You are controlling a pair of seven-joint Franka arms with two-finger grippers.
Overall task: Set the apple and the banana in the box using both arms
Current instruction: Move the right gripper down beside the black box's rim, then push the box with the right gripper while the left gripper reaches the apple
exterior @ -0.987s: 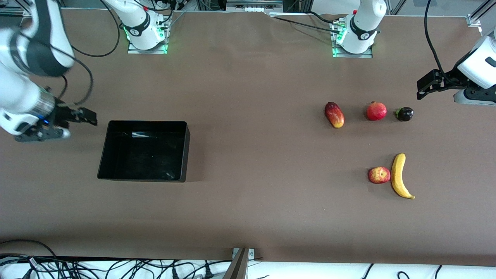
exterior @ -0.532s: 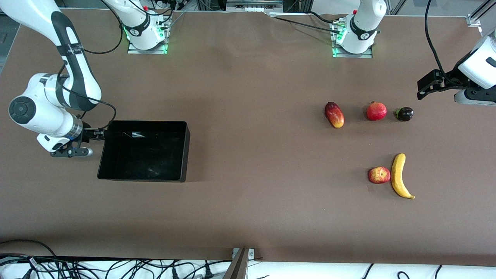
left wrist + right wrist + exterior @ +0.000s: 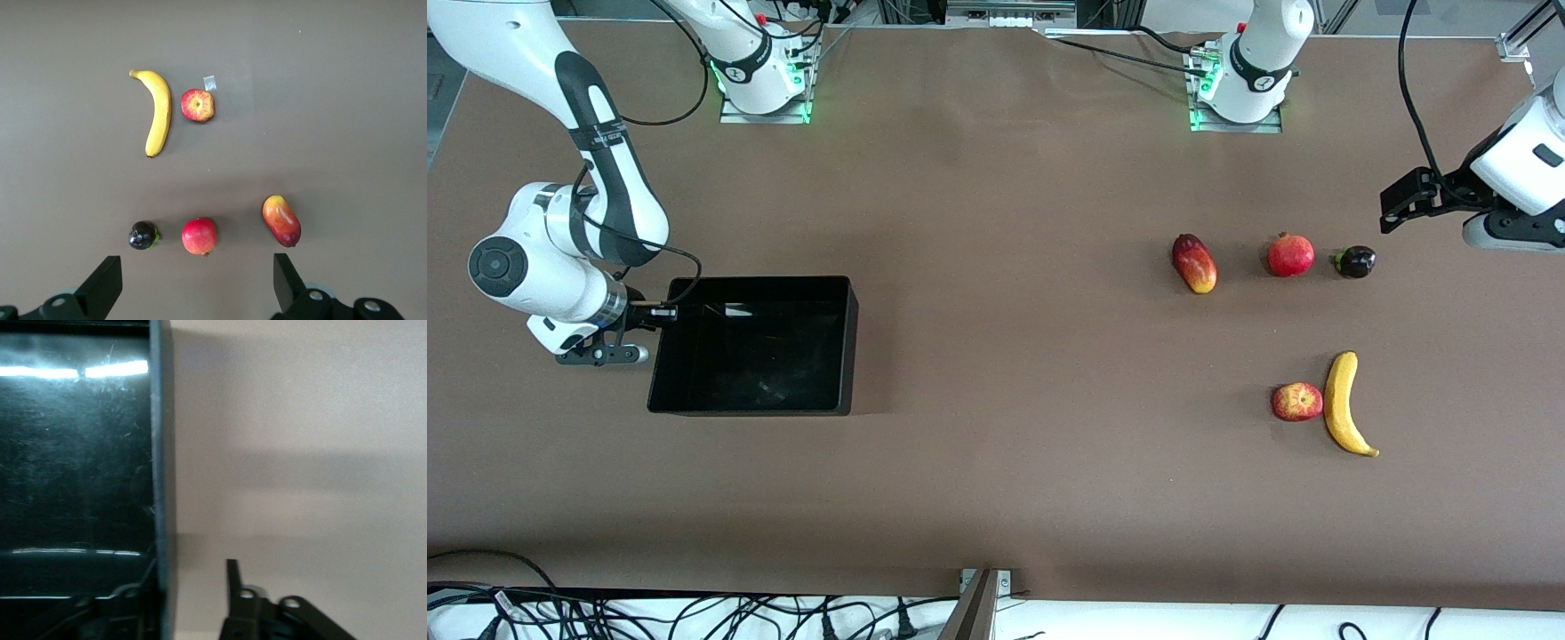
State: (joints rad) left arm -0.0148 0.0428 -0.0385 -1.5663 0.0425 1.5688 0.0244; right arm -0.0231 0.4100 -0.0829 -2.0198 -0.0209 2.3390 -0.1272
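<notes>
Right gripper [image 3: 660, 312] sits at the box [image 3: 694, 404] wall in the left-centre of the front view, fingers apart and straddling that rim, one inside, one outside. Box empty. Left gripper [image 3: 1396, 197] hangs at the upper right edge, fingers spread wide, over bare table [image 3: 996, 462] beside the fruit row. Apple [image 3: 1296, 402] and banana [image 3: 1343, 404] lie close together at lower right, well apart from the box.

Even overhead light, soft shadows – white glare streaks on the box [image 3: 80, 453] floor – close wrist view slightly soft.
</notes>
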